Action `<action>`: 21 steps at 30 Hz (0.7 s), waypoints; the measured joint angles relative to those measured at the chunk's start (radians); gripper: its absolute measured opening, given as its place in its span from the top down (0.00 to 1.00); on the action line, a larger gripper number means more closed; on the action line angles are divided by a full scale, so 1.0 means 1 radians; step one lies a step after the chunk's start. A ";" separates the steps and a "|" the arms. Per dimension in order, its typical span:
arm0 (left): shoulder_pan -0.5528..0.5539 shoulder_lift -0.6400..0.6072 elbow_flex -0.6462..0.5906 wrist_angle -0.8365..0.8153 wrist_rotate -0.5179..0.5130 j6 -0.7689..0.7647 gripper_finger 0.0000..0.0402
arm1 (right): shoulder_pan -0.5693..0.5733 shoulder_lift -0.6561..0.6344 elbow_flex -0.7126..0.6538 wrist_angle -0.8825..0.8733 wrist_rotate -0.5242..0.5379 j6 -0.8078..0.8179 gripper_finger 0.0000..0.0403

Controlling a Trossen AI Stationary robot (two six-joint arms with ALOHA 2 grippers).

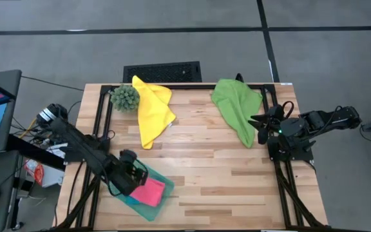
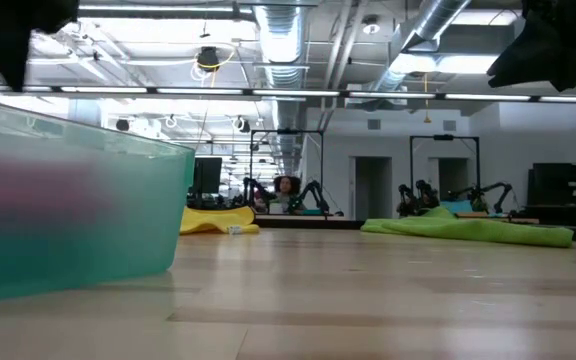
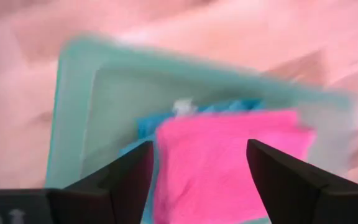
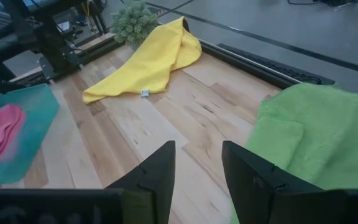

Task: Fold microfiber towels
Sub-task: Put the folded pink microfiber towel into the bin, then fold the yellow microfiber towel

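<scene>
Pink towel (image 3: 229, 165) lies folded in the teal tray (image 3: 79, 93) directly below the left gripper (image 3: 197, 177), apparently atop the blue towel (image 3: 148, 124); its jaws gape, evidently releasing. Right gripper (image 4: 197, 171), part-open, holds nothing beside the green towel (image 4: 316, 137).

The translucent teal rectangular tray (image 1: 148, 205) sits at the table's (image 1: 205, 167) front left, and in it the folded pink microfiber towel (image 1: 148, 191) lies on the bright blue microfiber towel (image 3: 146, 124). Back left, the yellow microfiber towel (image 1: 152, 109) lies just beside the small spiky green ball plant (image 1: 125, 96). Back right lies the green microfiber towel (image 1: 237, 106).
</scene>
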 joint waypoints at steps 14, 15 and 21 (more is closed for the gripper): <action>0.485 -0.117 0.000 0.222 -0.107 0.670 0.39 | 0.000 0.000 0.000 0.020 0.000 -0.003 0.61; 0.514 -0.116 0.000 0.240 -0.098 0.712 0.39 | 0.000 0.000 0.000 0.028 0.000 -0.003 0.61; 0.638 -0.116 0.000 0.256 -0.024 0.888 0.39 | 0.000 0.000 0.000 0.072 0.000 -0.004 0.61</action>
